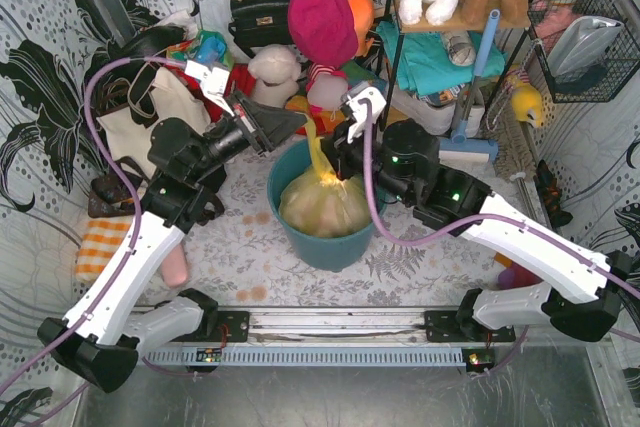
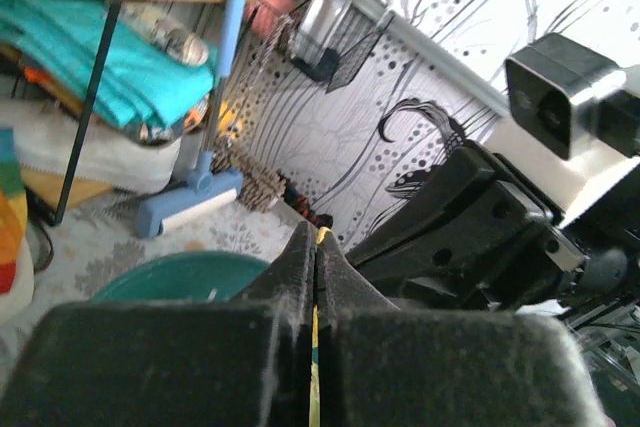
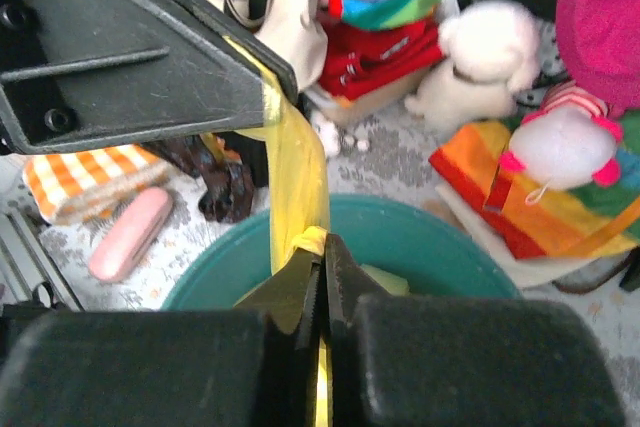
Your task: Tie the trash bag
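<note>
The trash bag point(image 1: 325, 205) sits inside the round teal bin point(image 1: 330, 247), which stands on the tabletop point(image 1: 420, 267) in the middle of the scene, between the 2 arms. The bag's body bulges up to about the bin's rim. Its top is gathered into 1 narrow yellow strip that rises up and slightly left.

The right end effector point(image 1: 337, 169) is closed on the base of this strip, just above the bulge. The right wrist view shows the plastic pinched between its fingers. The left end effector point(image 1: 298, 125) is closed on the upper end of the same strip, higher and left of the right one. In the left wrist view a yellow sliver shows between its pressed fingers. The strip runs straight between the 2 grips.

A cream tote bag point(image 1: 150, 122) stands at the far left, and a pink case point(image 3: 130, 234) lies on the tabletop left of the bin.
</note>
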Tool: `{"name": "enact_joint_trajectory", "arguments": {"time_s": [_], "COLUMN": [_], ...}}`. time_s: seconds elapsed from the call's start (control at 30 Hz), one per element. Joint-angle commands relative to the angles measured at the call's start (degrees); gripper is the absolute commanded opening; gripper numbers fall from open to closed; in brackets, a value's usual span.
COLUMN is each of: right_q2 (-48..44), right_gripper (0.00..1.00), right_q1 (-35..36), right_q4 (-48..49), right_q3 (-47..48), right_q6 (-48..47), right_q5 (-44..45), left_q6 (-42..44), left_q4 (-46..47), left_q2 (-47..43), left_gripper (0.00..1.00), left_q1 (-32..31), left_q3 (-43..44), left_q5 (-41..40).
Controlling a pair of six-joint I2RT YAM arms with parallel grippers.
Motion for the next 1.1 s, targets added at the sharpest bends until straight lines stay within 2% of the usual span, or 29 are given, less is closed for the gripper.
{"name": "enact_joint_trajectory", "arguments": {"time_s": [0.0, 0.03, 0.1, 0.23, 0.27, 0.43, 0.7, 0.8, 0.87, 0.9, 0.93, 1.07], "right_q2": [-0.64, -0.53, -0.63, -1.65, -2.02, -3.09, -4.83, -6.20, -7.35, -7.89, -8.43, -10.42], "right_gripper": [0.00, 0.01, 0.08, 0.35, 0.40, 0.61, 0.72, 0.74, 0.76, 0.77, 0.79, 0.85], "right_q1": [-0.13, -0.19, -0.17, -0.15, -0.19, -0.15, -2.02, -7.54, -13.69, -17.16, -20.60, -34.66], "right_q4": [2.67, 2.41, 2.45, 2.94, 3.09, 0.75, -0.71, -2.50, -4.76, -5.52, -6.13, -7.66], "right_q3": [-0.95, -0.49, 0.58, 2.83, 3.40, 7.27, 6.58, 3.47, 0.52, -1.19, -3.80, -12.46], "right_q6": [1.60, 1.15, 0.47, -0.94, -1.29, -4.65, -14.80, -13.77, -10.22, -8.52, -6.37, -0.43], "right_q5": [1.50, 1.57, 1.61, 2.53, 3.37, 9.12, 29.34, 29.91, 27.31, 25.85, 24.43, 17.30], "left_q6": [-0.73, -0.70, -0.21, 1.85, 3.00, 10.73, 19.15, 20.80, 21.06, 20.64, 20.29, 19.13], "left_q4": [2.63, 2.55, 2.63, 1.82, 1.11, -5.26, -11.82, -12.22, -10.89, -9.86, -8.68, -6.06], "left_q2": [-1.24, -0.95, -0.62, -0.27, -0.11, -1.39, -7.46, -9.52, -11.08, -12.01, -12.65, -14.76], "left_gripper": [0.00, 0.06, 0.17, 0.46, 0.50, 0.61, 0.68, 0.71, 0.74, 0.79, 0.88, 0.96], "left_q1": [0.13, 0.19, 0.17, 0.14, 0.14, 0.19, 0.24, 0.25, 0.26, 0.22, 0.21, 0.33], "left_q3": [-3.17, -3.00, -2.18, 1.09, 2.28, 6.76, 3.21, -1.21, -5.46, -7.76, -10.21, -18.18], "left_q5": [-2.97, -2.77, -2.40, -2.45, -2.60, -13.69, -47.35, -55.88, -60.02, -61.98, -64.41, -72.99]}}
